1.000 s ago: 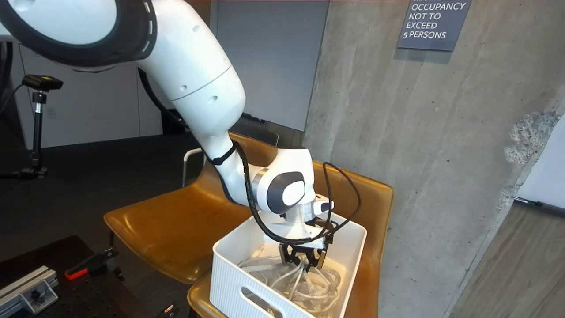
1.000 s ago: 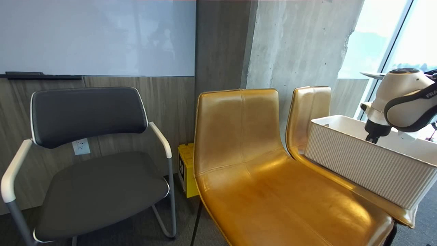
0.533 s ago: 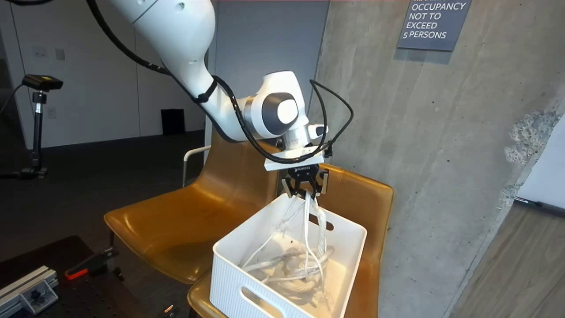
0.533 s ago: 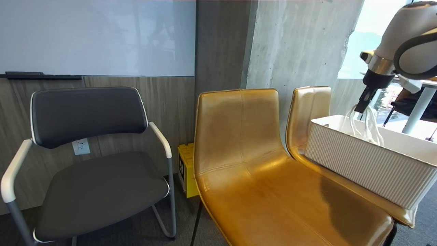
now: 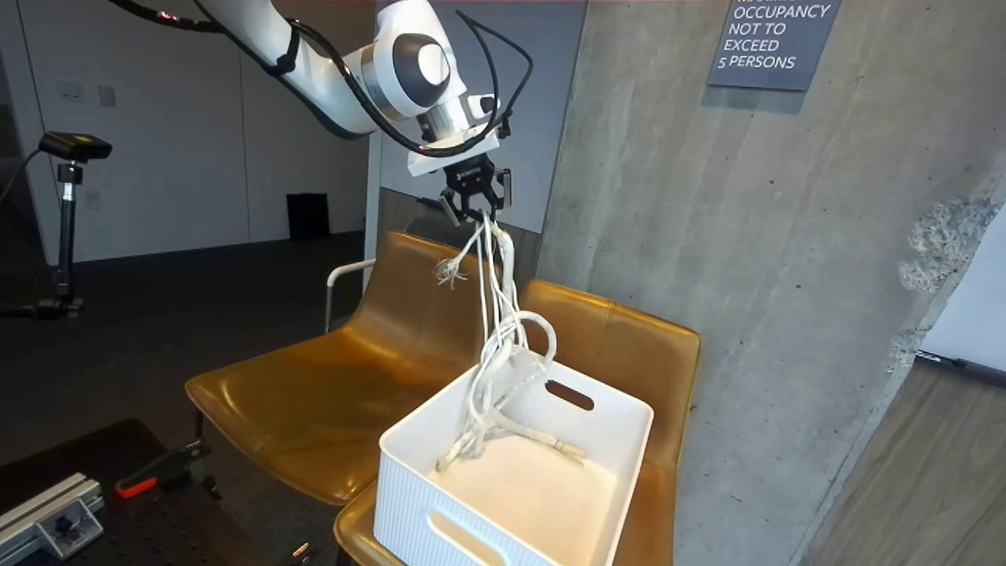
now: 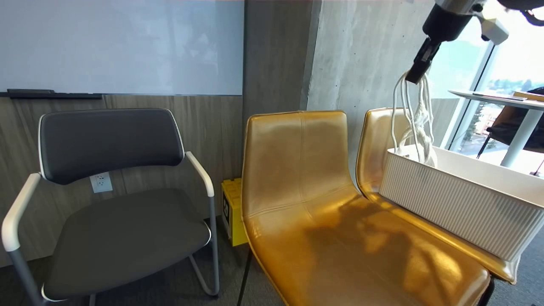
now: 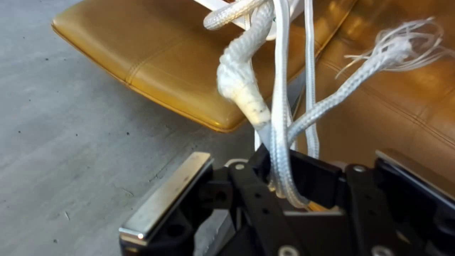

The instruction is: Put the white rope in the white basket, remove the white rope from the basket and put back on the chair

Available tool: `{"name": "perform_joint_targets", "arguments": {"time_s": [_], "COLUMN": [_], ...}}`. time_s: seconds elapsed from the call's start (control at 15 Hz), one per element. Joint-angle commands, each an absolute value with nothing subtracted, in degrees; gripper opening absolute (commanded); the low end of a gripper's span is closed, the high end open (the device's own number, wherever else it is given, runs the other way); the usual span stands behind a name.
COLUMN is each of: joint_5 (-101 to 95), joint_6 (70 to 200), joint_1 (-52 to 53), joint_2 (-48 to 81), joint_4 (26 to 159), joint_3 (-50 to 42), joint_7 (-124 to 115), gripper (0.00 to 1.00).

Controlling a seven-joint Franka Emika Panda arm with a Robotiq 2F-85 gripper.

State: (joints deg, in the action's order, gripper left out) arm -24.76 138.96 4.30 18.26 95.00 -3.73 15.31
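Hanging beneath the jaws, a long white braided rope (image 5: 509, 303) is held by a black two-fingered gripper (image 5: 481, 214), whose jaws are pinched on the cord. In the wrist view, a folded bight of braided doubled cord is seen between the black fingers (image 7: 318, 177). Just beyond the fingertips, a thick twisted length is shown with a cream-coloured wrap (image 7: 250, 103) marked by dark specks. To one side of the jaws a thinner braided tail is stuck out, its frayed tip (image 7: 394, 49) splayed into loose, wispy threads. Below the jaws slim cords are mixed with a fatter one, and lower down a curl is arched out from the bundle. The lowest ends are seen well below the jaws, inside a white ribbed plastic basket (image 6: 459, 208); its floor is touched by them. The basket is set on a tan leather chair (image 5: 637, 354), and just beside that a matching brown leather chair (image 5: 314, 401) is placed. Well apart from the jaws, a dark grey cushioned chair (image 6: 127, 242) is shown in an exterior view.
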Motion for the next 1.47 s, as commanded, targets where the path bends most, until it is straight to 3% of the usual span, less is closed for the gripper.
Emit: {"name": "perform_joint_targets", "arguments": {"time_s": [0.0, 0.4, 0.93, 1.4], "joint_5": [-25.5, -26.2, -23.7, -22.2], "joint_6": [135.0, 127.8, 125.4, 129.4], "joint_1": [8.7, 18.2, 20.6, 18.1], "joint_2": [18.3, 23.9, 29.6, 26.4], "joint_4": [90.0, 77.8, 71.6, 84.1], "joint_3": [0.7, 6.5, 6.7, 6.5], "joint_7": [13.2, 8.5, 8.0, 4.8], "gripper": [0.02, 0.02, 0.02, 0.02]}}
